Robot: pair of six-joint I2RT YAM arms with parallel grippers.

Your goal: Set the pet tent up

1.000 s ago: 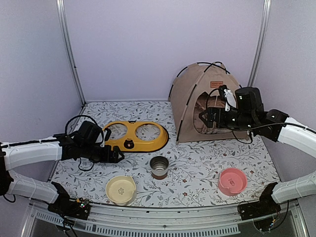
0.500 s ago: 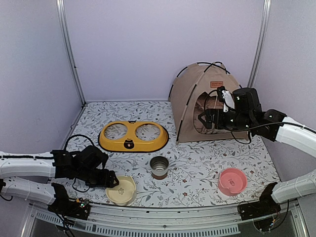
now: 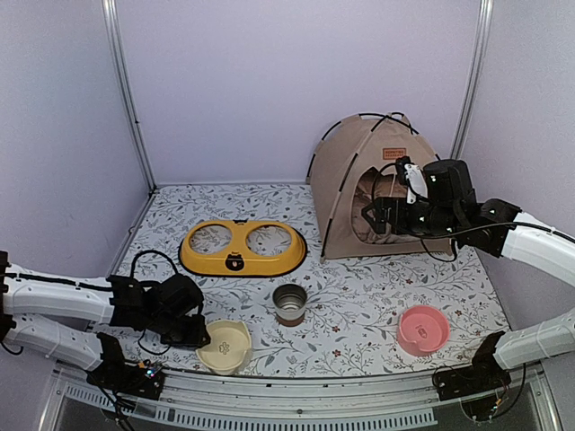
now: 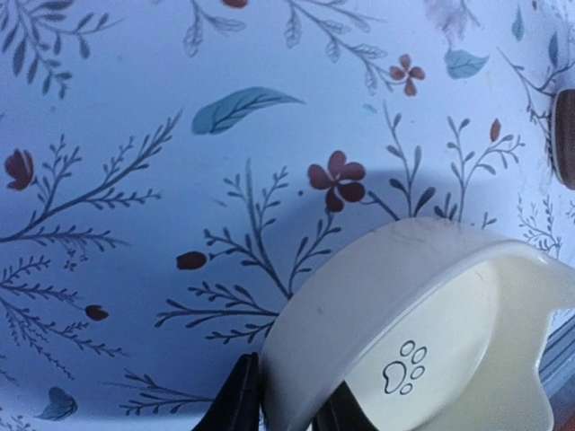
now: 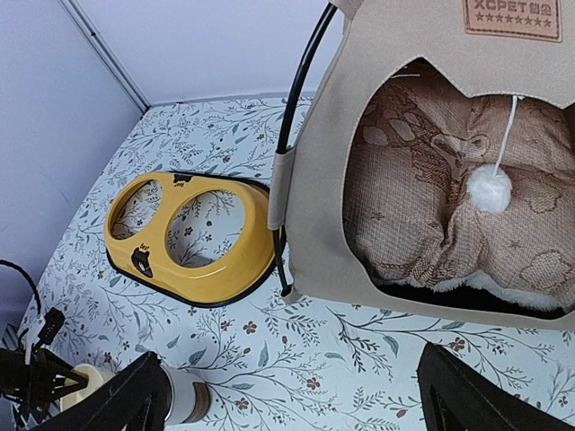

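Observation:
The pet tent [image 3: 359, 171] stands upright at the back right, tan fabric on black crossed poles. In the right wrist view the pet tent [image 5: 328, 189] shows its brown label [image 5: 512, 18], a white pom-pom [image 5: 488, 189] on a string and a patterned cushion [image 5: 422, 206] in the doorway. My right gripper [image 3: 382, 215] hovers open in front of that doorway, and the right gripper [image 5: 289, 359] has nothing between its fingers. My left gripper [image 3: 199, 337] is low at the near left. The left gripper [image 4: 287, 404] is shut on the rim of a cream bowl [image 4: 422, 341], one finger outside and one inside.
A yellow two-hole bowl stand [image 3: 243, 249] lies left of the tent. A steel cup [image 3: 289, 303] stands mid-table, and a pink bowl [image 3: 422, 329] sits near the front right. The cream bowl [image 3: 225, 346] is close to the front edge. Walls enclose three sides.
My left arm has swung from beside the yellow stand down to the cream bowl, and its jaws have closed onto the rim. The right gripper has barely moved.

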